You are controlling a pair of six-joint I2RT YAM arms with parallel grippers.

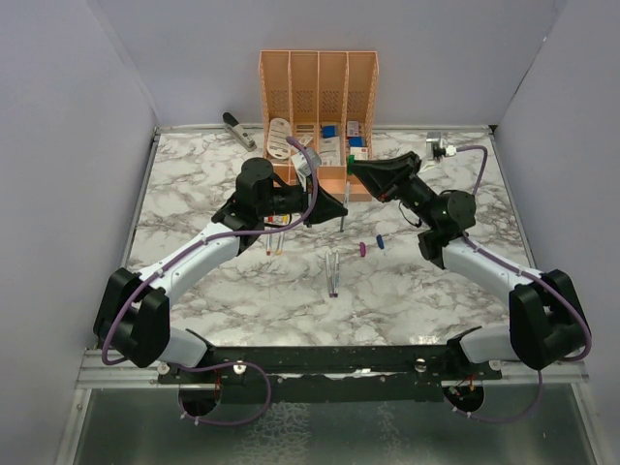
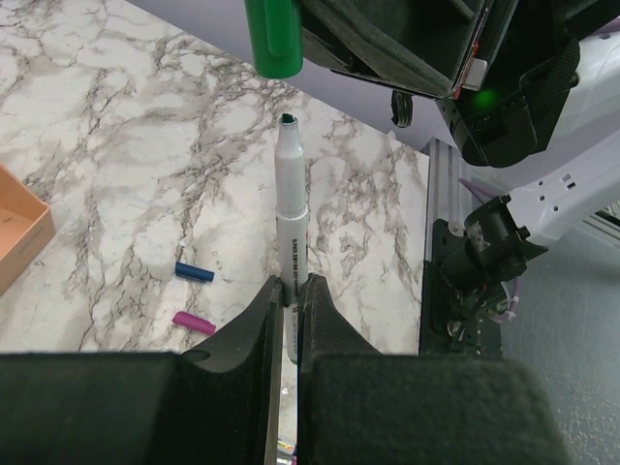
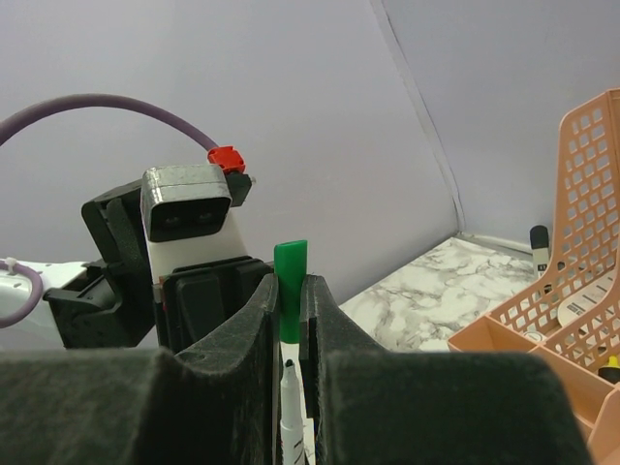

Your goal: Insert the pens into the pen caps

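My left gripper (image 2: 291,286) is shut on a whitish pen (image 2: 292,218) that stands upright with its dark green tip (image 2: 288,120) on top. My right gripper (image 3: 289,286) is shut on the green cap (image 3: 290,281) and holds it just above that tip with a small gap; the cap also shows in the left wrist view (image 2: 272,37). In the top view both grippers (image 1: 339,208) (image 1: 354,167) meet in front of the organiser. Two bare pens (image 1: 332,274) lie mid-table. A purple cap (image 1: 361,249) and a blue cap (image 1: 380,241) lie to their right.
The orange organiser (image 1: 318,73) with blue-and-white boxes stands at the back centre, close behind the grippers. A white marker-like object with a black top stands at the back left. Thin pens (image 1: 272,242) lie beneath the left arm.
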